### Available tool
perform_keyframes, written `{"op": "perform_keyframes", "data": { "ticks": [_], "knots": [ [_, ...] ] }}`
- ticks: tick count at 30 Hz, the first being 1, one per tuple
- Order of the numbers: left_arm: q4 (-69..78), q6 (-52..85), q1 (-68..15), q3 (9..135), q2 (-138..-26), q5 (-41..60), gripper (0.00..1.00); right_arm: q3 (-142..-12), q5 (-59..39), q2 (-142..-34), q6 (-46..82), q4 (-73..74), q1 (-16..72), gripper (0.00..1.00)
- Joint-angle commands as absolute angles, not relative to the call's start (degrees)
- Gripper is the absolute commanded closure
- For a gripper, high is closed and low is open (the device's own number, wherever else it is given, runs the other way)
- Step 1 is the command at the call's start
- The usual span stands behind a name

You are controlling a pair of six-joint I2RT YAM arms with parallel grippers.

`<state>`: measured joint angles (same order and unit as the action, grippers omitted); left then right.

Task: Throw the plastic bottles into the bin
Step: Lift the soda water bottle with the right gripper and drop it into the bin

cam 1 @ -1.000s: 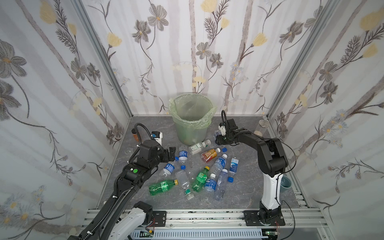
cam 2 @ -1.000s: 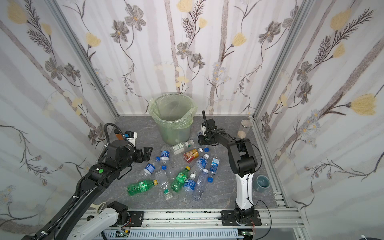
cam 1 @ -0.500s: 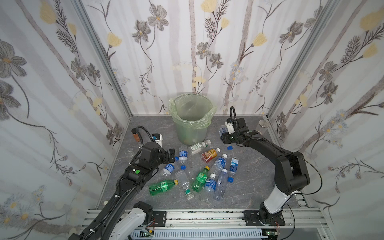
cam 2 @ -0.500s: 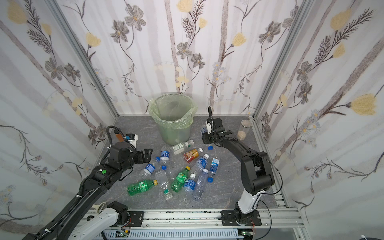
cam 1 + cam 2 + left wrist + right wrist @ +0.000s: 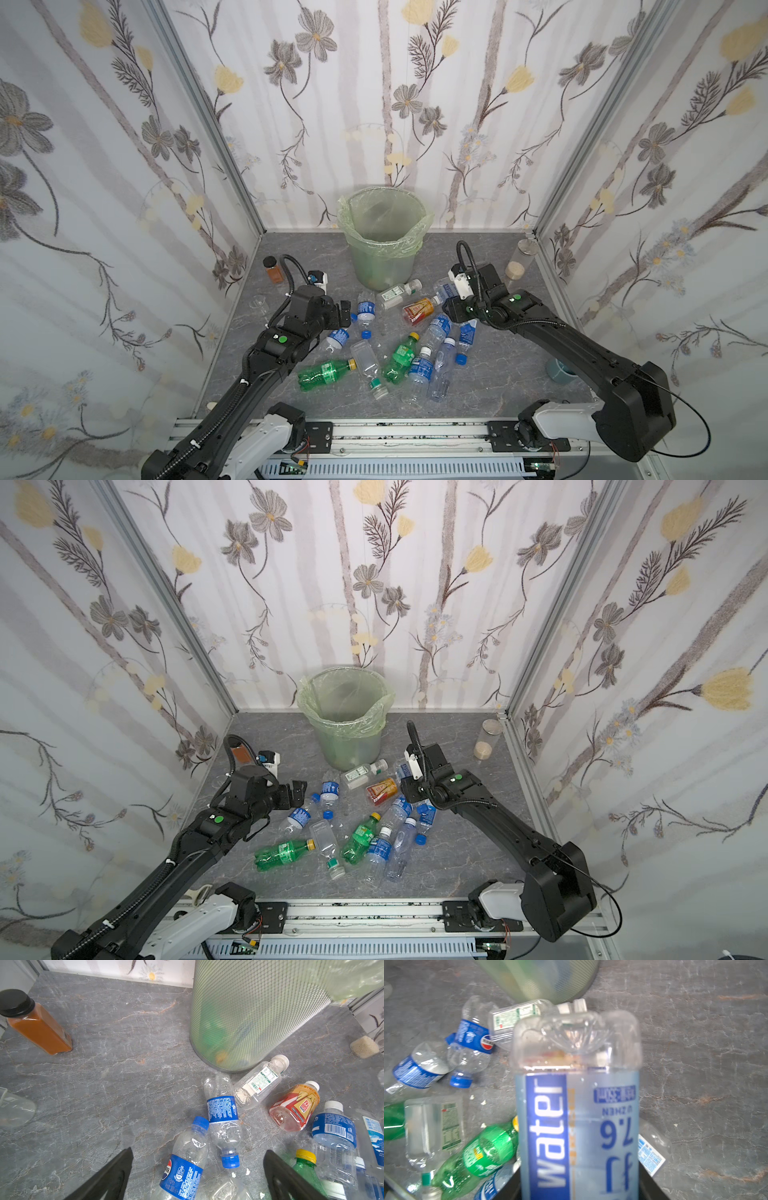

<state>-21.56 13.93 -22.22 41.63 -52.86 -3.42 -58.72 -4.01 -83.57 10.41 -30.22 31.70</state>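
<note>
Right wrist view: the clear plastic bottle with a pale-blue water label (image 5: 577,1105) is pinched between the right gripper's (image 5: 579,1184) jaws. Its base points ahead at the translucent pale-green bin (image 5: 539,978). Bare grey floor (image 5: 706,1064) lies open on the gripper's outer side, and loose bottles (image 5: 483,1147) crowd the inner. The right arm stretches low, its elbow swung outward since a second ago. The left gripper (image 5: 198,1150) gapes wide over the pile.
</note>
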Motion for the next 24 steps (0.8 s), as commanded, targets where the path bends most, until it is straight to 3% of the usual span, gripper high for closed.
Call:
{"op": "perform_keyframes", "data": {
  "ticks": [1, 6, 10, 11, 13, 14, 16, 19, 24],
  "knots": [
    [-18.39, 15.13, -22.16, 41.71, -53.67, -3.89, 0.00, -62.88, -7.26, -82.40, 9.03, -28.41, 33.67, 0.45],
    [-18.46, 15.07, -22.22, 42.52, -53.88, -3.66, 0.00, -79.01, -11.84, -87.84, 7.08, -24.86, 34.02, 0.46],
    [-18.52, 14.72, -22.15, 42.63, -53.79, -1.88, 0.00, -105.43, -15.88, -102.59, 6.76, -24.53, 34.02, 0.44],
    [-18.53, 14.93, -22.15, 42.63, -53.77, -1.60, 0.00, -114.10, -15.19, -107.76, 8.21, -24.23, 33.87, 0.38],
    [-18.53, 15.33, -22.17, 42.67, -53.71, -0.81, 0.00, -131.78, -12.86, -117.98, 12.04, -24.95, 33.59, 0.13],
    [-18.57, 15.53, -22.16, 42.67, -53.66, -0.32, 0.00, -140.79, -12.02, -123.64, 13.44, -26.08, 33.36, 0.05],
    [-18.67, 15.99, -22.16, 42.79, -53.31, 0.21, 0.00, -150.75, -11.45, -129.18, 15.53, -27.47, 32.92, 0.01],
    [-18.89, 16.60, -22.15, 42.78, -52.34, 0.57, 0.00, -146.78, -11.16, -126.72, 15.61, -26.61, 32.74, 0.00],
    [-18.89, 15.70, -22.20, 42.63, -52.54, -0.17, 0.00, -123.72, -11.19, -112.38, 11.21, -20.18, 32.83, 0.00]
  ]
}}
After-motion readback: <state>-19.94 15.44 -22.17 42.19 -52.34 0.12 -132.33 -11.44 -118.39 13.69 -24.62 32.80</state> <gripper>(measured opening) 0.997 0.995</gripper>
